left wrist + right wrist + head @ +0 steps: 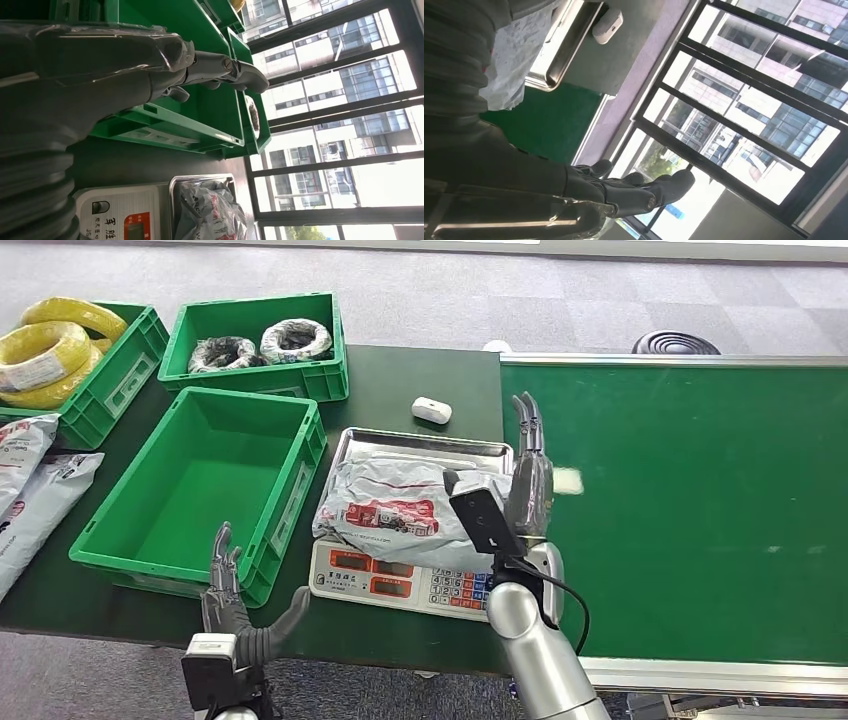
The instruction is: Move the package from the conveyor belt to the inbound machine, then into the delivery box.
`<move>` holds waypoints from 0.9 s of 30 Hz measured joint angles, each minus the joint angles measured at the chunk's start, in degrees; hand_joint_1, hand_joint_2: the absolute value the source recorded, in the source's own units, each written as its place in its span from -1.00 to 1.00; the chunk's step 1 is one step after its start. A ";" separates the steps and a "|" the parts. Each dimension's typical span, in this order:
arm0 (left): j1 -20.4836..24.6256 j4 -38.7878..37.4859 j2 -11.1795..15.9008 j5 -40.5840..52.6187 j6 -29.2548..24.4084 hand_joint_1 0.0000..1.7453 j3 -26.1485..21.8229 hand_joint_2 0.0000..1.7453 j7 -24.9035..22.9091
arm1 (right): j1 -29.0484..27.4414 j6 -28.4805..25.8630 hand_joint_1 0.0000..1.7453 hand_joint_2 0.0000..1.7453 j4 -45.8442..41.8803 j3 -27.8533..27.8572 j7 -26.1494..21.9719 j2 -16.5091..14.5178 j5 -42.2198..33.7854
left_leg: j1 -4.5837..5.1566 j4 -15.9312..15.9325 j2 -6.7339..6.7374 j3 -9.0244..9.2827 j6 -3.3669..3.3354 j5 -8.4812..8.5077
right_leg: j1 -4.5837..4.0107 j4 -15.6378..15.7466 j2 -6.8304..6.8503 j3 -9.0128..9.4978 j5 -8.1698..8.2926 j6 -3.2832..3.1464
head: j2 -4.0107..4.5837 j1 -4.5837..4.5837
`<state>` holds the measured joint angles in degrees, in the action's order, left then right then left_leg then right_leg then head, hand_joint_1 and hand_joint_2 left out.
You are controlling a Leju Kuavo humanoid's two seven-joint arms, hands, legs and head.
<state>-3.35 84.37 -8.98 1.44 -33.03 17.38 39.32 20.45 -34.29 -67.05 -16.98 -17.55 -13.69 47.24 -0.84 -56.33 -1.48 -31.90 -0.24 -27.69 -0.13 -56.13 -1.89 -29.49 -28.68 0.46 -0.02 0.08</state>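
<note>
A grey plastic package (395,502) with a red label lies on the steel pan (425,445) of the weighing scale (385,580); it also appears in the left wrist view (210,210) and the right wrist view (516,55). My right hand (530,465) stands just right of the package with fingers straight and close together, holding nothing. My left hand (235,595) hovers open at the near corner of the empty green box (205,485), fingers spread (220,70). The green conveyor belt (690,500) lies to the right.
A small white device (432,410) lies on the table behind the scale. Two green crates at the back hold black-and-white coils (260,340) and yellow coils (50,350). More grey packages (30,490) lie at the far left. Windows fill the wrist views' background.
</note>
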 joint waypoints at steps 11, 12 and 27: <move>-1.51 1.31 -0.03 0.75 -0.89 -1.00 -0.15 1.00 0.09 | -9.71 -5.76 -1.00 1.00 -22.71 11.91 -13.15 -4.69 4.69 | 0.01 -0.01 -0.08 -0.09 0.00 -0.01 | 0.01 0.00 0.03 -0.09 -0.02 0.00 | 0.00 0.00; -1.58 1.49 -0.04 0.87 -0.96 -1.00 -0.17 1.00 0.19 | -10.61 -5.77 -1.00 1.00 -25.11 12.49 -12.75 -5.04 5.36 | 0.01 -0.01 -0.08 -0.09 0.00 -0.01 | 0.01 0.00 0.03 -0.09 -0.02 -0.01 | 0.00 0.00; -0.55 5.77 0.16 10.89 -1.79 -1.00 -1.03 1.00 0.74 | -16.08 -5.77 -1.00 1.00 -35.72 15.00 -12.00 -6.35 6.85 | 0.01 -0.01 -0.08 -0.03 0.02 0.01 | 0.01 0.00 0.04 -0.03 -0.01 -0.01 | -0.01 0.01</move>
<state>-3.90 90.14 -8.82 12.33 -34.82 16.35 40.06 4.37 -40.06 -102.77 -1.98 -29.55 -20.04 54.09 -0.84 -56.33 -1.57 -31.93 -0.22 -27.68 -0.12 -56.13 -1.85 -29.52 -28.69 0.45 -0.02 0.09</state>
